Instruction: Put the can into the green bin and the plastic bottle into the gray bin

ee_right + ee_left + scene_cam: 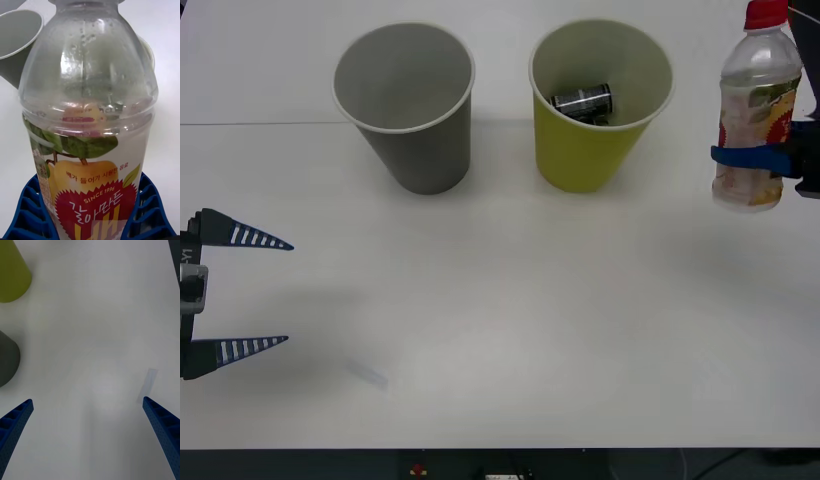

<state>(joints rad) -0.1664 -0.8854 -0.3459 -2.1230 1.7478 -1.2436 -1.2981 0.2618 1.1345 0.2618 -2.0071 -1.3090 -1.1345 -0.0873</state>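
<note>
Nearby, gray bin (pixel 406 105), green bin (pixel 598 100).

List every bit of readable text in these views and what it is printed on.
"SINCE 1996": on the red badge of the plastic bottle label, held in the right gripper.
"갈아만든": large white Korean letters just below, same label.
Smaller Korean line on the yellow pear above: "배가 들어가 시원한 음료".
Print on the can in the green bin: too small to read.

Lab test bench, bare white table (pixel 510 330), paper-cup bins as props
</note>
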